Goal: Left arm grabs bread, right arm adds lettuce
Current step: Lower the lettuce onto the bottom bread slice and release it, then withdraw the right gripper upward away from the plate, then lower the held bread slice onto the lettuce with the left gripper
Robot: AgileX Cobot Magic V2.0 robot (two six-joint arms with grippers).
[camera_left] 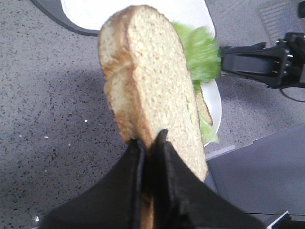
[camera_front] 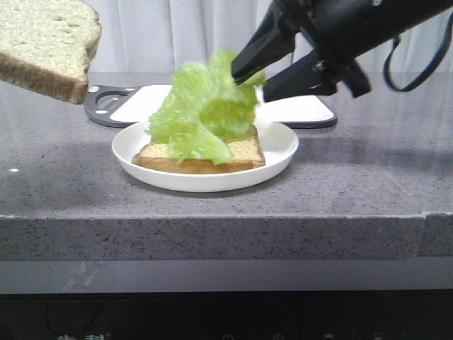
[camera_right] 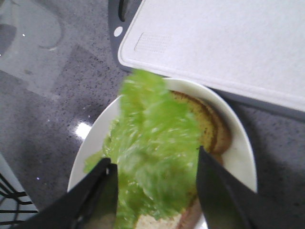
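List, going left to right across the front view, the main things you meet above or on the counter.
Held bread slice → lettuce over the plate → right claw.

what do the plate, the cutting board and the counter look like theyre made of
The plate looks like glazed white ceramic, possibly melamine: smooth with a soft sheen. The cutting board seems matte white plastic with a finely textured face and a dark grey rim and handle, likely rubbery plastic. The counter looks like grey speckled stone or a composite imitation, with a slightly glossy, grainy surface and a thick slab edge.
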